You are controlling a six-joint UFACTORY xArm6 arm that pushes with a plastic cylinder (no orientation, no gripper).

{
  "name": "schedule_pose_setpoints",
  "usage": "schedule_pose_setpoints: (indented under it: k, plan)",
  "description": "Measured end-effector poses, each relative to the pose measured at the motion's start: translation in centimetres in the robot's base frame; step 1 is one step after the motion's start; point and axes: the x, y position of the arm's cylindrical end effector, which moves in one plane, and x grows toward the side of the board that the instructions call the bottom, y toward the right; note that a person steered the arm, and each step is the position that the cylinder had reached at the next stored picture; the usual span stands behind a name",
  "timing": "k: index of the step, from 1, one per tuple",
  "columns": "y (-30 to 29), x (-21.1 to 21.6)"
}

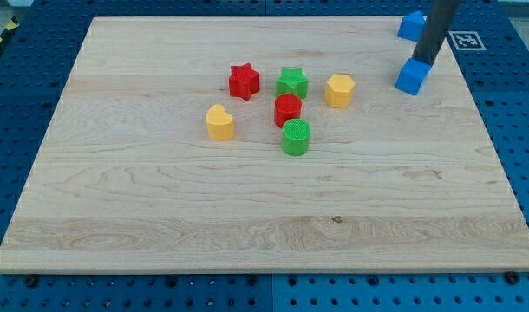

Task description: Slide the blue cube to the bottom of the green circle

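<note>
Green circle sat mid-board, blue cube far right with my tip at its top edge (a bare rod, no fingers); risked skidding the cube off-line into the yellow block.

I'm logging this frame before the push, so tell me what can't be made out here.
- My tip: camera view; it ends right at the top of the blue cube, so actual contact can't be confirmed.
- Second blue block: partly hidden behind the rod, shape unclear.
- Rod's upper part: cut off by the view's top edge.
- Red block touching the green circle? Too close to tell.
</note>
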Motion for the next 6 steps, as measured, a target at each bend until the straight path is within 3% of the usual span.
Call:
schedule_pose_setpoints:
  k: [3, 6]
  plan:
    - [-1.3, 3.1]
    - [-2.4, 11.6]
